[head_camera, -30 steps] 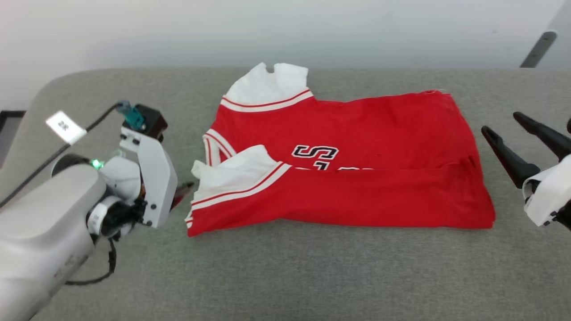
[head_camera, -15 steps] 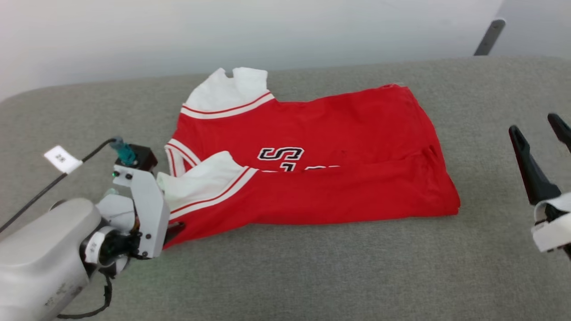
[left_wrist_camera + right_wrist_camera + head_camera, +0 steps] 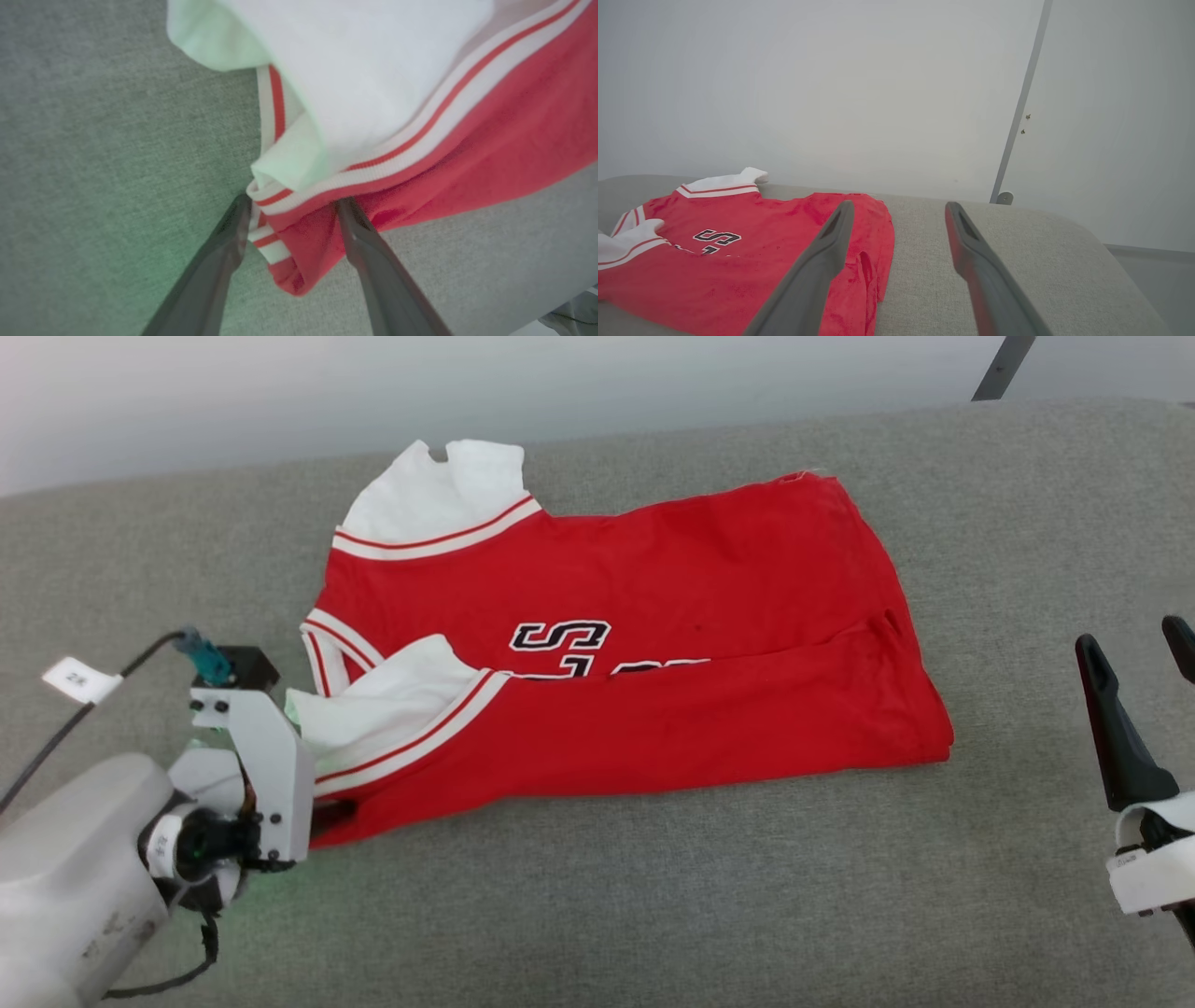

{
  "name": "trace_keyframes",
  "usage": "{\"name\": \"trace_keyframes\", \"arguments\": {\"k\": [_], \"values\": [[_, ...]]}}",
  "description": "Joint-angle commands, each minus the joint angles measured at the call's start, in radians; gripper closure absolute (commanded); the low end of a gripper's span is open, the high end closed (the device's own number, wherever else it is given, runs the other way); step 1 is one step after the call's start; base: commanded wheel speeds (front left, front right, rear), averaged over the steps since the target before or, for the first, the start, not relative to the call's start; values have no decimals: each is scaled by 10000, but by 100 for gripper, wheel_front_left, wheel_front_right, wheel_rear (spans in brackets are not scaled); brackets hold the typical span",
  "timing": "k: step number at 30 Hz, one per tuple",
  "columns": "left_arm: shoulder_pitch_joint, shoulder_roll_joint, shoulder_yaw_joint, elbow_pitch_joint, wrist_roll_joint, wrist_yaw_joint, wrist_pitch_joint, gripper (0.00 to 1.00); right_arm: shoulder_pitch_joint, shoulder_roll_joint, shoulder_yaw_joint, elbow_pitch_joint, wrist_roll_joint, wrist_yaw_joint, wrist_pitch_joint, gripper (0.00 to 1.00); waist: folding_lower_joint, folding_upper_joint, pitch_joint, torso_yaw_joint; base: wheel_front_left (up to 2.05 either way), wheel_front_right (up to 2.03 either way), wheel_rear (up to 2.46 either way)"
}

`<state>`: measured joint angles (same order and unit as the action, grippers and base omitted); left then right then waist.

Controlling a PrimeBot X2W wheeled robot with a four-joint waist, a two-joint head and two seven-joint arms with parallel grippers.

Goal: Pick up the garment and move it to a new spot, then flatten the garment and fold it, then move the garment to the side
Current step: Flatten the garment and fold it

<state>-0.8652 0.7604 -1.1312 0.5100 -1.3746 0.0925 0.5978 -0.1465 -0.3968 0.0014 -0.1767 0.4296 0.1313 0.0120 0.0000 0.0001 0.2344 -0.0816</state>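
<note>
My left gripper [image 3: 293, 200] stands spread wide, its fingers either side of the near left corner of the garment [image 3: 653, 579], which lies folded mid grey cushion [image 3: 653, 896]. Far right, my right gripper [image 3: 1130, 637] hangs open, well apart.

Garment [image 3: 709, 579]: we see soft red cloth, matt and lightly creased, with white sleeves and ribbed striped trim.
Surface [image 3: 653, 896]: coarse grey woven cloth, matt.
Left gripper [image 3: 293, 201]: dark fingers we take for smooth matt plastic.
Right gripper [image 3: 900, 205]: the same dark matt finish.
Wrist housing [image 3: 271, 765]: pale hard plastic, smooth, faint sheen.
Tag [image 3: 81, 679]: white, papery.
Wall [image 3: 831, 93]: smooth, matt.
</note>
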Motion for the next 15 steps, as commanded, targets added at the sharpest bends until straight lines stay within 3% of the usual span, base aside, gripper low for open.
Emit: {"name": "trace_keyframes", "arguments": {"k": [1, 9, 15], "values": [[265, -345, -170, 225, -45, -161, -32, 100, 209, 180, -173, -124, -22, -12, 151, 0, 0, -1, 78, 38, 0, 0, 0], [-51, -753, -132, 634, 130, -526, -254, 100, 82, 142, -61, 152, 177, -12, 1157, 0, 0, -1, 204, 276, 0, 0, 0], [-295, -1144, -174, 869, 266, -716, -362, 100, -494, 48, 272, 1372, 554, -12, 2053, 0, 0, -1, 363, 608, 0, 0, 0]]}}
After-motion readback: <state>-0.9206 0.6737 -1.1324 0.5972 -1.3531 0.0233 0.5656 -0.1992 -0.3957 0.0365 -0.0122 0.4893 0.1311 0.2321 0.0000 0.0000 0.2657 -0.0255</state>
